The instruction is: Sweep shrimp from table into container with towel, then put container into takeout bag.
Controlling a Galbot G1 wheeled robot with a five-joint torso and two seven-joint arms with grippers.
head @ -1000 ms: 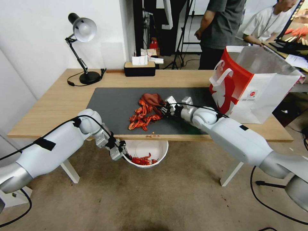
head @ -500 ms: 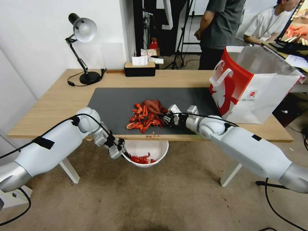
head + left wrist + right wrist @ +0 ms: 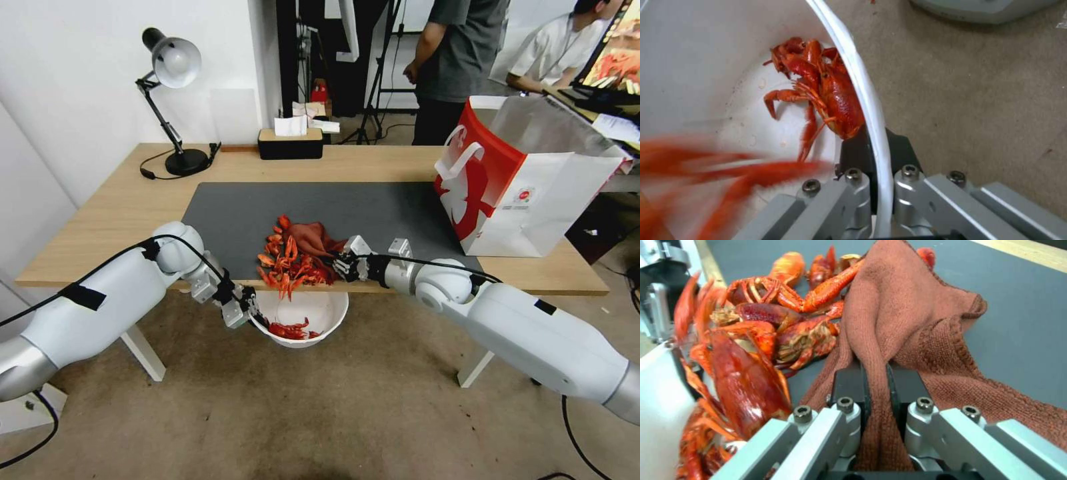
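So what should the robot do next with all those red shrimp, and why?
Probably keep pushing toward the edge: the right gripper pinches the towel behind the shrimp, which spill over the table edge into the container held by the left gripper.

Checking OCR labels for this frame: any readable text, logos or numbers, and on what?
None can be read.
takeout bag: small round red logo with a line of print under it, too small to read.
Monitor behind the table: pictures, no legible words.
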